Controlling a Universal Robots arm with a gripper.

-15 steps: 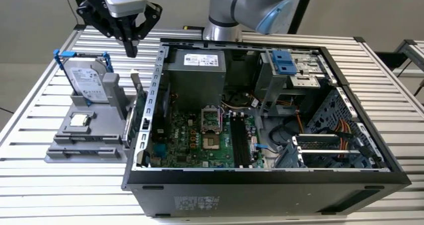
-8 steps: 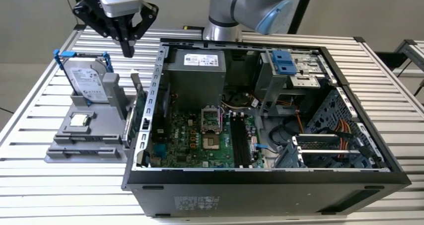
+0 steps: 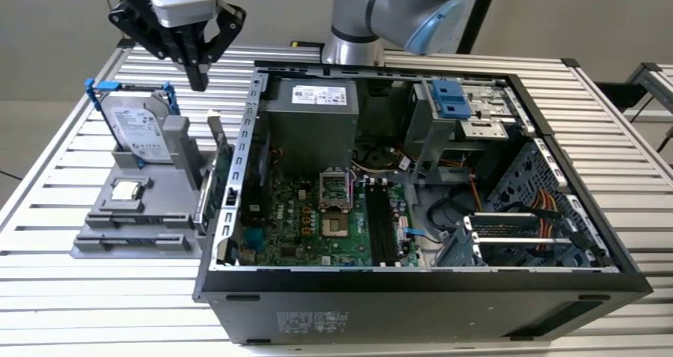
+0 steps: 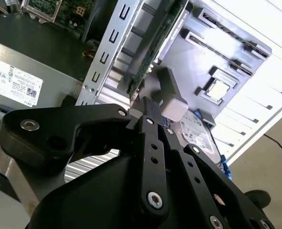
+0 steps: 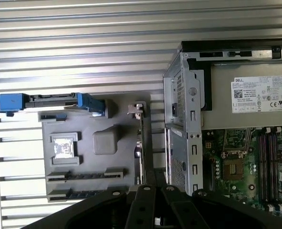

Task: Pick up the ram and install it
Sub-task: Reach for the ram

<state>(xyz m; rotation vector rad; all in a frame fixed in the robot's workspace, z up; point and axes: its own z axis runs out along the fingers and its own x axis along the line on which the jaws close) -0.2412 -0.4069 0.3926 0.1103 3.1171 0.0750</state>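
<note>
A robot arm's gripper (image 3: 198, 79) hangs above the far end of a grey fixture (image 3: 126, 231) on the table (image 3: 63, 294). Its jaws are pinched together and hold nothing. The pick-up step looks to be in hand, with the approach still to be made and no grasp yet taken. The ram (image 3: 210, 180) lies in the two parallel holders at the fixture's near end. It sits on the exterior view's left of the open computer case (image 3: 421, 294), with an expansion card between it and the case wall. Its long axis runs left to right, roughly square to the motherboard's black slots (image 3: 379, 227), and the first wrist view shows it edge-on (image 5: 142, 143). By my reading, a grasp calls for the jaws to part and straddle the thin board squarely, clear of the case wall.
</note>
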